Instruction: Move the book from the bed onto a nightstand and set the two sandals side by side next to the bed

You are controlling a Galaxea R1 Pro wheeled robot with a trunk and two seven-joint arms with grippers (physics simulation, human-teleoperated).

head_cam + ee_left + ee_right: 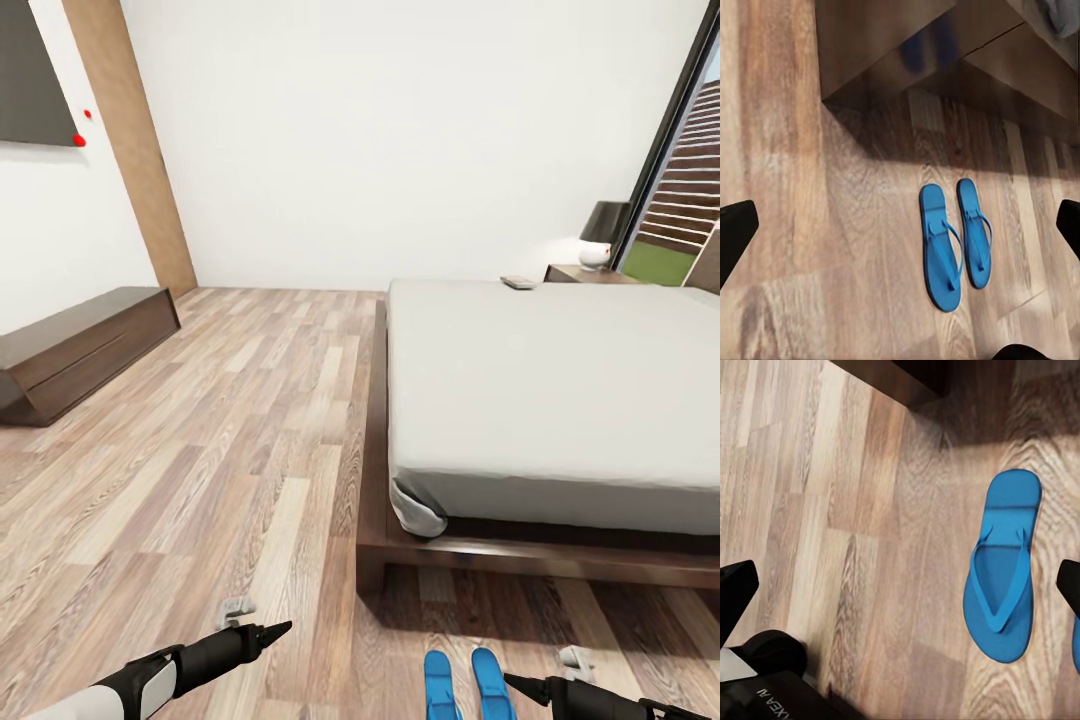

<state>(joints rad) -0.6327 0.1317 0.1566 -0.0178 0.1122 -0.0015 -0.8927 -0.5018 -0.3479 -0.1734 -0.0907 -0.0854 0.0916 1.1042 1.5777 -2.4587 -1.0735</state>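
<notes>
1. Standing at the foot corner of the bed (560, 380), the robot has the two sandals (954, 241) lying side by side on the wood floor (200, 480) just in front of the bed's dark base — that half of the task looks done, by my reading.
2. Both arms hang low near the floor. The left claw (272, 630) and the right claw (515, 683) show as dark tapered tips in the head view; in each wrist view the fingers sit far apart at the picture's edges with nothing between them, so both are released and empty.
3. The right claw is close beside one sandal (1001, 574); a careless lift or swing of that arm could nudge it out of line with its mate.
4. The book (519, 282) — a small pale thing, too small to read — lies at the far edge of the mattress, near the nightstand (585, 273) that carries a lamp (600, 235).
5. Reaching it means driving along the bed; the base could clip the platform corner or roll over the sandals.
6. Setting the book down might knock the lamp, since little bare top shows.
</notes>
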